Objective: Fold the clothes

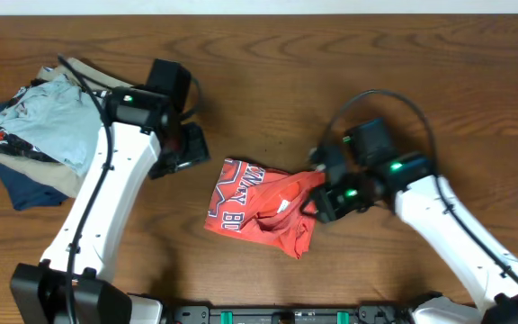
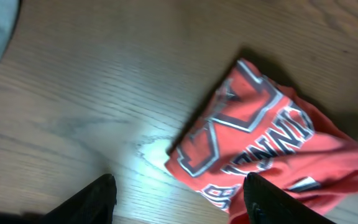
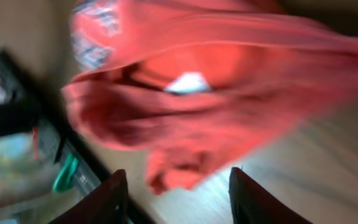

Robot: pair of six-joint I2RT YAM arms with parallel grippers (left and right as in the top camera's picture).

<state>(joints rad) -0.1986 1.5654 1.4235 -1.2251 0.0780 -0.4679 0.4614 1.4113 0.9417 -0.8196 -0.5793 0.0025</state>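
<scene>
The coral-red T-shirt [image 1: 263,209] lies folded into a small bundle at the table's middle, white-and-dark lettering up on its left part. It shows in the left wrist view [image 2: 263,146] and, blurred, in the right wrist view [image 3: 197,99]. My left gripper [image 1: 183,148] is open and empty, up and left of the shirt, apart from it. My right gripper [image 1: 324,202] is open at the shirt's right edge, with nothing between its fingers [image 3: 178,196].
A pile of folded garments [image 1: 34,135], light blue on top of tan and navy, sits at the far left. A black rail [image 1: 286,315] runs along the table's front edge. Bare wood surrounds the shirt.
</scene>
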